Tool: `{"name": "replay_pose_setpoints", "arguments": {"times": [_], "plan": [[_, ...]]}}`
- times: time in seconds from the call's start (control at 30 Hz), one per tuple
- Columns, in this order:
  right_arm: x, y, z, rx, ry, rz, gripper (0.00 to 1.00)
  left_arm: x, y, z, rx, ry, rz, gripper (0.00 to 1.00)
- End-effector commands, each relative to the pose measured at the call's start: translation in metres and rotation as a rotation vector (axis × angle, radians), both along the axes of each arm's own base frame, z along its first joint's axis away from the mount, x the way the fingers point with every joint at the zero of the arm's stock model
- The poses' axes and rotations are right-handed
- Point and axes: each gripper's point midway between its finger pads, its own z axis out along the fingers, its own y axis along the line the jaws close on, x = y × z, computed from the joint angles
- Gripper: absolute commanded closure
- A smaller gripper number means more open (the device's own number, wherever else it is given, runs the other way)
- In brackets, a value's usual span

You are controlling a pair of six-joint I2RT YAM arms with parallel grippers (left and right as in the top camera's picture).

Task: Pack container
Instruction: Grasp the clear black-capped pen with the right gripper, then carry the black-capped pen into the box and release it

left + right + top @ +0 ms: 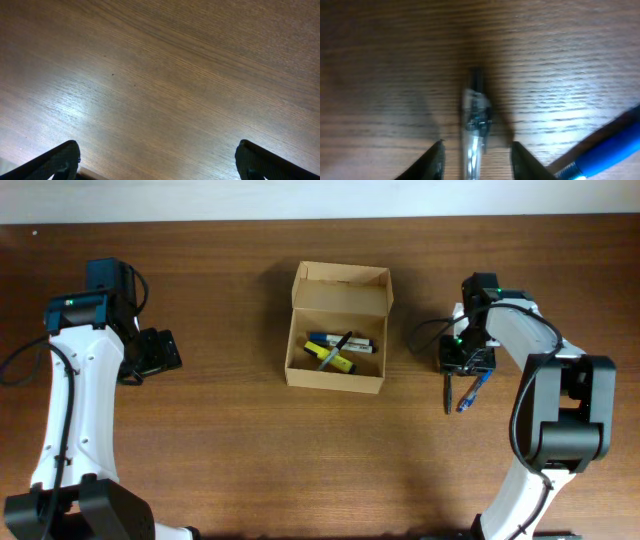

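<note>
The container (333,380) is a tan cardboard box at the table's middle, with its lid flap (340,292) open toward the far side. Several pens and a yellow marker (336,353) lie inside. My right gripper (463,370) is low over the table to the box's right. In the right wrist view its open fingers (476,162) straddle a clear-bodied pen with a dark tip (476,112), with a gap on each side. A blue pen (605,152) lies just to the right, and also shows in the overhead view (474,392). My left gripper (165,352) is open and empty at the far left.
The left wrist view shows only bare wood between the open fingers (157,157). The dark pen (448,393) and the blue pen lie side by side on the table, pointing toward the front edge.
</note>
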Motion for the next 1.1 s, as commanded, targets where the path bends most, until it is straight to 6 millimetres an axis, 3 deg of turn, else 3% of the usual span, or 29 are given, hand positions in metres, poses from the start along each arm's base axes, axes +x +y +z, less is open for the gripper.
{"name": "replay_pose_setpoints", "arguments": {"times": [0.0, 0.1, 0.17, 0.37, 0.47, 0.6, 0.7, 0.77, 0.87, 0.97, 1.07], "plan": [[-0.008, 0.000, -0.011, 0.015, 0.036, -0.020, 0.73, -0.001, 0.000, 0.007, -0.001, -0.024, -0.011, 0.00], [-0.010, 0.001, -0.014, 0.016, 0.038, -0.016, 0.83, -0.001, 0.000, 0.007, -0.001, -0.024, -0.011, 0.00], [-0.012, 0.002, -0.016, 0.019, 0.044, -0.016, 0.96, -0.001, 0.000, 0.007, -0.001, -0.024, -0.011, 0.00], [-0.014, 0.003, -0.019, 0.024, 0.042, -0.017, 0.96, -0.001, 0.000, 0.007, -0.001, -0.024, -0.011, 0.00], [0.001, 0.010, 0.001, 0.070, -0.008, -0.019, 0.96, -0.001, 0.000, 0.007, -0.001, -0.024, -0.011, 0.00], [0.047, 0.027, 0.074, 0.175, -0.190, -0.004, 0.96, -0.001, 0.000, 0.007, -0.001, -0.024, -0.011, 0.00], [0.080, 0.046, 0.160, 0.243, -0.385, 0.105, 0.96, -0.001, 0.000, 0.007, -0.001, -0.024, -0.011, 0.00], [0.091, 0.061, 0.216, 0.255, -0.504, 0.219, 0.96, -0.001, 0.000, 0.007, -0.001, -0.024, -0.011, 0.00], [0.089, 0.093, 0.288, 0.204, -0.664, 0.473, 0.96, -0.001, 0.000, 0.007, -0.001, -0.024, -0.011, 0.00], [0.078, 0.124, 0.326, 0.088, -0.749, 0.691, 0.96, -0.001, 0.000, 0.007, -0.001, -0.024, -0.011, 0.00], [0.060, 0.165, 0.330, 0.006, -0.754, 0.944, 0.96, -0.001, 0.000, 0.007, -0.001, -0.024, -0.011, 0.00]]}}
